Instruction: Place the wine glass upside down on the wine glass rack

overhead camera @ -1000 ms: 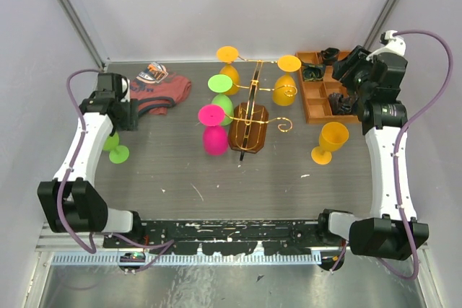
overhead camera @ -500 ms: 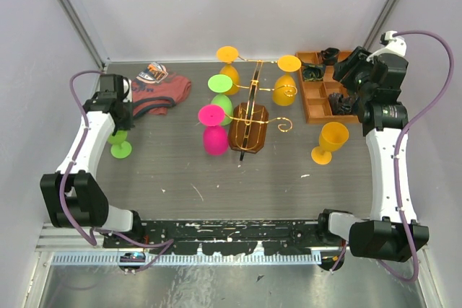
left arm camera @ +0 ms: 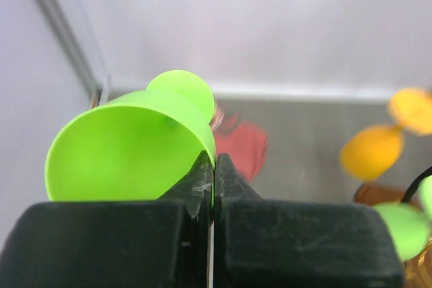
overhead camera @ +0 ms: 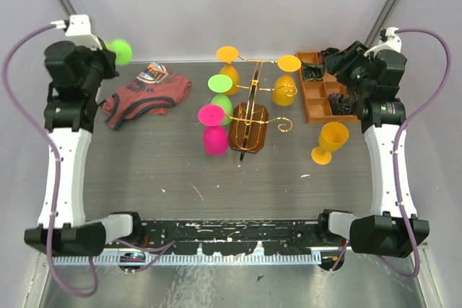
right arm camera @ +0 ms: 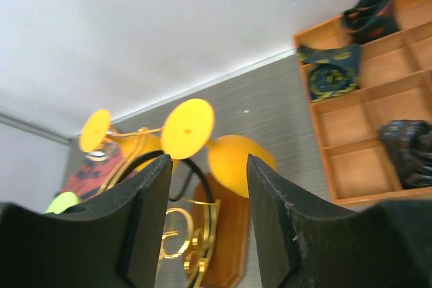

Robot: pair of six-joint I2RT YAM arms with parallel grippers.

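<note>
Left end effector (left arm camera: 213, 166) pinches the bowl wall of the lime-green plastic wine glass (left arm camera: 121, 156) — light, stiff, slick; likely to pivot, stem grip safer. Right end effector (right arm camera: 206, 193) half-open, empty.

Gold wire rack (overhead camera: 254, 93), matt green plastic glass (left arm camera: 128, 153)

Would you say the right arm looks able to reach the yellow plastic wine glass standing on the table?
Probably yes: the right end effector is open and empty, and the yellow plastic wine glass stands by that arm, apart from the gold wire rack and compartmented wooden tray.
</note>
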